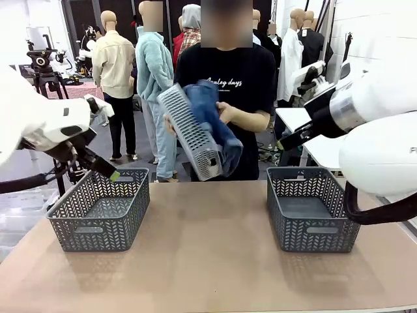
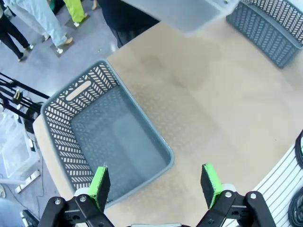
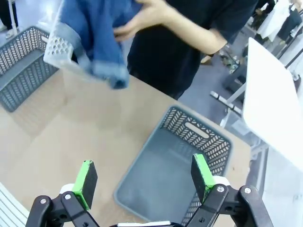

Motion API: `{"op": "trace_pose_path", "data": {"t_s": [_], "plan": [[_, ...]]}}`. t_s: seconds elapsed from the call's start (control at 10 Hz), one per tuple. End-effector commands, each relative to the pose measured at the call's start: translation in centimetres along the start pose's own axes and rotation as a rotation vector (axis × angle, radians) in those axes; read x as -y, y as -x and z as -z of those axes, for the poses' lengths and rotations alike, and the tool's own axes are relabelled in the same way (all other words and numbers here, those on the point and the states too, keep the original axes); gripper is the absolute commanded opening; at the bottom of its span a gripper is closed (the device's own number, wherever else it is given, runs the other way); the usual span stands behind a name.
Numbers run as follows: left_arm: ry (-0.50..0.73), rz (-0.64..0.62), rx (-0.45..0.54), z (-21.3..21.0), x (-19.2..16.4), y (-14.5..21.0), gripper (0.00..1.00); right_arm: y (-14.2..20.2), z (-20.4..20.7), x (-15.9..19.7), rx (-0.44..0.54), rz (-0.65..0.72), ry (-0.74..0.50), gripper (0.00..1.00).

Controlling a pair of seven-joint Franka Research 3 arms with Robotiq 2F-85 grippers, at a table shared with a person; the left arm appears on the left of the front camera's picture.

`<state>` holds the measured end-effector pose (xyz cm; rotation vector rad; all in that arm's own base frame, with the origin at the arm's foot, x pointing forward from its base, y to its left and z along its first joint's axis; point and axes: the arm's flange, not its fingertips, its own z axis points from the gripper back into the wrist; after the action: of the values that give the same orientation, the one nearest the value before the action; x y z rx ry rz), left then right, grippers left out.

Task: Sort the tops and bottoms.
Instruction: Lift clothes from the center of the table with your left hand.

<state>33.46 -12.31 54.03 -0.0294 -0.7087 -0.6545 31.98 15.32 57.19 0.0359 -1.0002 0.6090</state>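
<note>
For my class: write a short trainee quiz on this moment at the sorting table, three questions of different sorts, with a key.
1. True or false: the left basket and the right basket on the table are both empty.
2. Where is the blue denim garment? A) in the right basket B) in the person's hands, spilling from a tilted pale basket C) flat on the table
3. How do the left gripper and the right gripper stand?
Key: 1 true; 2 B; 3 both open, holding nothing.
</note>
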Motion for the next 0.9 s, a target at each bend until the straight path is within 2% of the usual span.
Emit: {"op": "trace_pose_path", "data": {"t_s": [0.0,0.4,0.5,0.6,0.8], "plan": [[0.001,0.002,0.054,-1.4,-0.1,1.6,1.00,2.7,-0.6,-0.9,-0.013,0.022,-0.003,1.00],[0.010,0.010,0.051,-1.7,0.0,1.9,1.00,4.8,1.0,0.7,-0.120,0.113,-0.028,1.00],[-0.003,-0.007,0.036,-1.1,-0.2,2.0,1.00,5.3,1.0,1.2,-0.115,0.137,-0.029,1.00],[-0.011,0.001,0.050,-2.3,-0.4,-0.1,1.00,1.5,1.1,1.2,-0.099,0.064,-0.019,1.00],[-0.011,0.001,0.050,-2.3,-0.4,-0.1,1.00,1.5,1.1,1.2,-0.099,0.064,-0.019,1.00]]}}
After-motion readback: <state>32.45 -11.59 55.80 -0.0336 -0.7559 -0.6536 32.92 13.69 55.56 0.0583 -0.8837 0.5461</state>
